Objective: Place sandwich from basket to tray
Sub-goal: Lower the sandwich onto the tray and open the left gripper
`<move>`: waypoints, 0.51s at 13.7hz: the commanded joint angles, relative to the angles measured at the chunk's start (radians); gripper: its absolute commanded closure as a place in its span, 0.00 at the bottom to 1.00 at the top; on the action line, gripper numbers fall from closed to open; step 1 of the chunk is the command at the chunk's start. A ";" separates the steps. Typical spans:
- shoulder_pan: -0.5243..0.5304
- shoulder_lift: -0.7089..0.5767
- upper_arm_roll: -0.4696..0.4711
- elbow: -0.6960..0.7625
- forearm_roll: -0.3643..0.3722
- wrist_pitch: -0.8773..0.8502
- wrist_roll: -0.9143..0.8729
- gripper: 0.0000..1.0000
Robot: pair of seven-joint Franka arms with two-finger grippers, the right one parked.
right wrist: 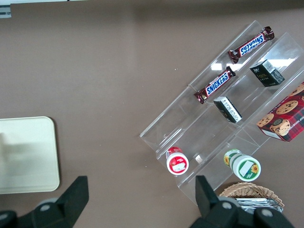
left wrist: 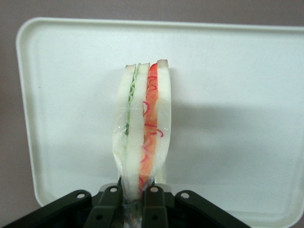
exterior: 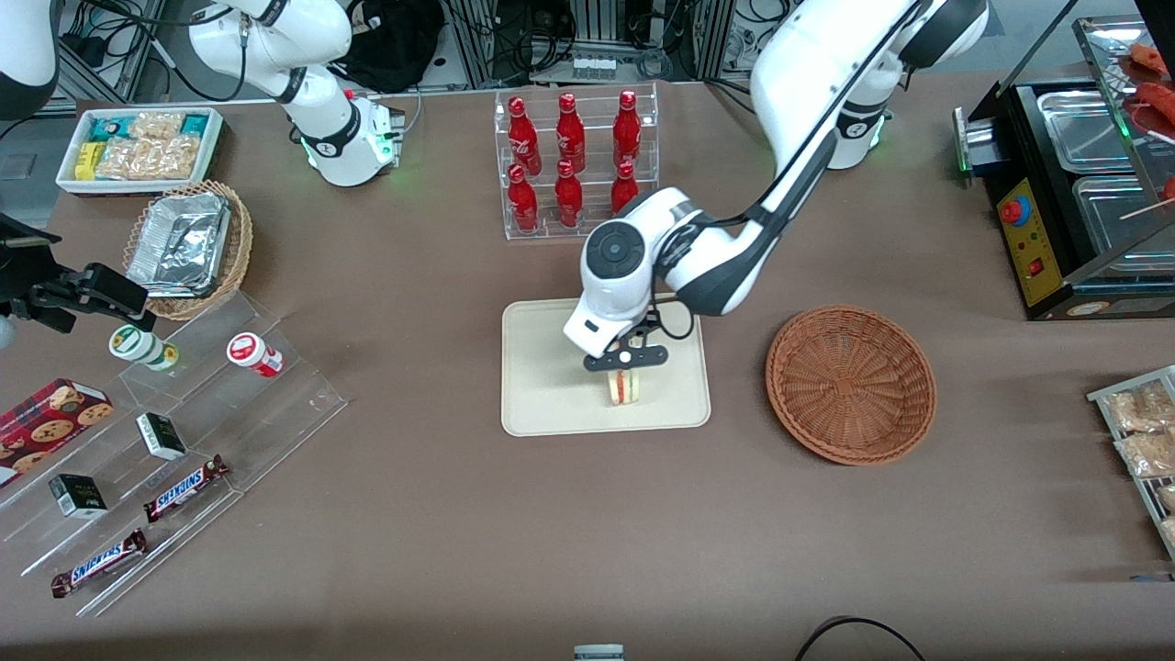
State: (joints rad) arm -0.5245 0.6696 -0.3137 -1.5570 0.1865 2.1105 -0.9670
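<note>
Claw (exterior: 627, 365) of the working arm hangs over the tray (exterior: 542, 404), fingers drawn in narrow and clamped on the sandwich (exterior: 624, 387), which stands on edge between them. Front view: sandwich sits low over the tray's half nearer the basket (exterior: 852, 383), toward the rim closest to the camera; contact with the tray surface cannot be judged from here. Basket lies on the brown worktop (exterior: 441, 532) just beside the tray, toward the working arm's end, nothing in it. Rack of red bottles (exterior: 574, 161) stands farther from the camera than the tray. Toward the parked arm's end: clear stepped shelf (exterior: 197, 431) with Snickers bars (exterior: 184, 487), small cartons and two jars; tan wicker basket with foil trays (exterior: 188, 246); white bin of snack packets (exterior: 142, 147). Left wrist view: two black fingers (left wrist: 110, 209) pinch the base of the sandwich (left wrist: 142, 128) through its clear wrap; pale bread slices upright, green layer on one side, red-orange on the other. Cream tray (left wrist: 237, 95) fills the background, rounded corner and low rim visible against brown worktop (left wrist: 9, 118). Right wrist view: one end of the tray (right wrist: 28, 156) shows, plus the clear shelf (right wrist: 218, 118) with Snickers bars (right wrist: 214, 85), a cookie box (right wrist: 284, 118) and two jars.
</note>
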 commanded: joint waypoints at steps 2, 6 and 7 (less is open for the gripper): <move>-0.023 0.037 0.010 0.038 0.021 0.022 0.016 0.93; -0.039 0.044 0.012 0.035 0.022 0.037 0.014 0.12; -0.038 0.041 0.012 0.034 0.021 0.037 -0.002 0.00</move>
State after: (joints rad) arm -0.5488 0.7012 -0.3139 -1.5509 0.1938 2.1469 -0.9565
